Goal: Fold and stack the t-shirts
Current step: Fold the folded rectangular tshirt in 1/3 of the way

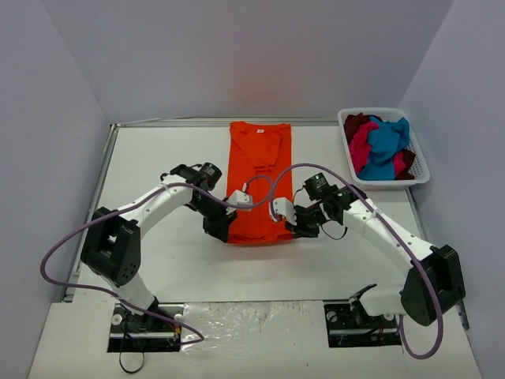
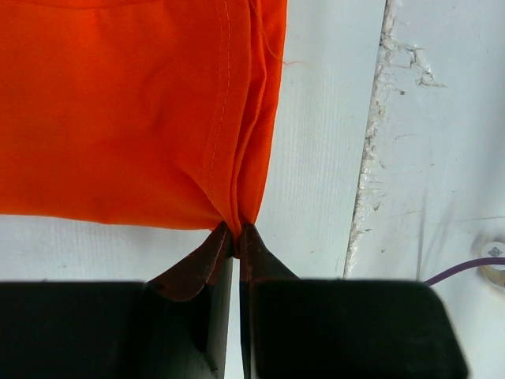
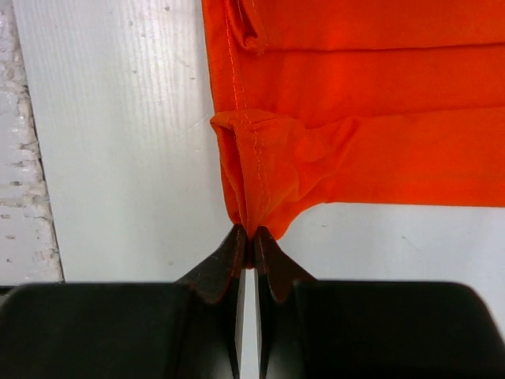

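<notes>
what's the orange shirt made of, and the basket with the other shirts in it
orange shirt: soft thin cloth, probably cotton-type knit, matte; stitched hems show and the corners gather into soft folds. basket: looks like rigid white plastic, smooth with a slight sheen and slotted walls, though it is small in view.

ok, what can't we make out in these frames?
Top view: near corners of the shirt hidden under the left gripper and right gripper.
Top view: pile in basket too tangled and small to count.
Wrist views: rest of shirt cut off by frame edges.
</notes>
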Robot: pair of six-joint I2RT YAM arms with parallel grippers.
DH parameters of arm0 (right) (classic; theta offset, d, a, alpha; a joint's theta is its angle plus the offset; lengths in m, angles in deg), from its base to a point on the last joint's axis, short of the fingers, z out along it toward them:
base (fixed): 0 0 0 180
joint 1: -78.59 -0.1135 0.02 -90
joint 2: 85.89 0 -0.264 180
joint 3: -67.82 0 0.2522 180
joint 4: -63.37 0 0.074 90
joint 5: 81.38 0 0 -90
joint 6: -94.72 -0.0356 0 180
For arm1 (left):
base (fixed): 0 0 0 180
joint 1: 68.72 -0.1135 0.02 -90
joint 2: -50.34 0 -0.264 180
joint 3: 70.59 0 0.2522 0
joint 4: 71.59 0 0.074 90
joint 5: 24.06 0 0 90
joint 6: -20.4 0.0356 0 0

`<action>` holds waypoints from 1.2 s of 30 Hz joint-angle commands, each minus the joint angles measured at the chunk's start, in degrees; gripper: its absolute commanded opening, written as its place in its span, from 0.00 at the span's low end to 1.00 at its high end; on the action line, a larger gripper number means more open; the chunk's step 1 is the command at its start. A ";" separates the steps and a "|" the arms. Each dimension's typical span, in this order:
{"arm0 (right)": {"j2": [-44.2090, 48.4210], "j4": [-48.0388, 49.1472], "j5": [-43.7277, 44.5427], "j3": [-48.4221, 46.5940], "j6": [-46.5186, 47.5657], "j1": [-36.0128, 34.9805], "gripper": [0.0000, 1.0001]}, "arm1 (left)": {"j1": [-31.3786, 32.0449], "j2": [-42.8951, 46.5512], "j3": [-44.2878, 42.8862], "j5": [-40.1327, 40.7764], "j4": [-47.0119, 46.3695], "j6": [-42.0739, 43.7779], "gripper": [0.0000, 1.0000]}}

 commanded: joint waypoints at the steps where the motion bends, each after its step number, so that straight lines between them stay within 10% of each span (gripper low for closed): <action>1: -0.74 -2.07 -0.04 -3.32 1.29 1.65 0.00 | -0.97 0.67 -3.33 -0.20 0.21 -1.23 0.02; 36: -23.14 0.40 0.93 -27.76 7.09 11.06 0.00 | -8.18 -13.74 -29.00 3.67 1.87 -1.86 0.02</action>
